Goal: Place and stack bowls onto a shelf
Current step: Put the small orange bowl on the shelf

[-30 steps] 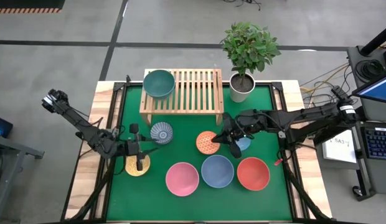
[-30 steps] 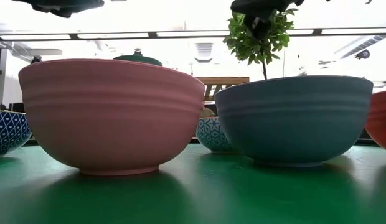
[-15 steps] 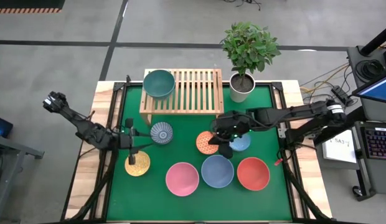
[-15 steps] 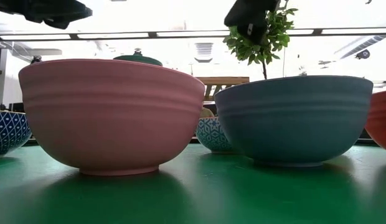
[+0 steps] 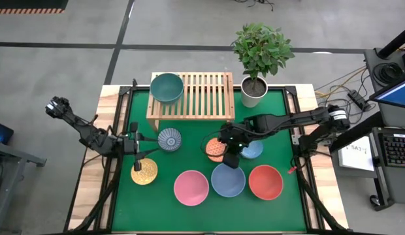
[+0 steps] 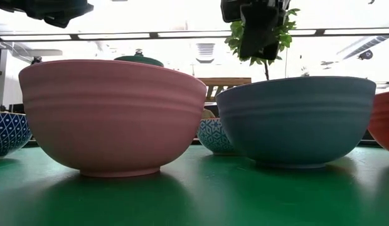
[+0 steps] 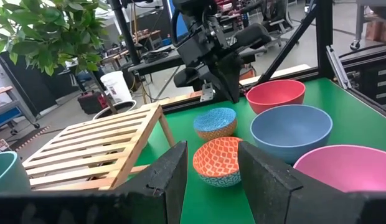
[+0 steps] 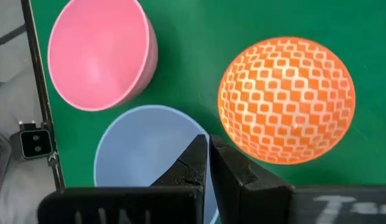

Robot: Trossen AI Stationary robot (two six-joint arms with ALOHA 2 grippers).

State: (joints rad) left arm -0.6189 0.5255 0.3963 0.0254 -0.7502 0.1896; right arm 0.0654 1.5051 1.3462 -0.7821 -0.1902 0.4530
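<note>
The right gripper (image 5: pixel 230 156), jaws nearly closed and empty, is hovering over the orange bowl (image 5: pixel 216 149). At its nine o'clock, the left gripper (image 5: pixel 142 145) is waiting with jaws partly open.

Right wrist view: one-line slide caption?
Right gripper, fingers shut, above the orange bowl, blue-grey bowl and pink bowl.

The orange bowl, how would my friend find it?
Start at the wooden shelf at the back of the green table. Look just in front of the shelf's right leg, under the right gripper: the orange bowl sits there. It is small with a white grid pattern, unlike the plain bigger bowls.
</note>
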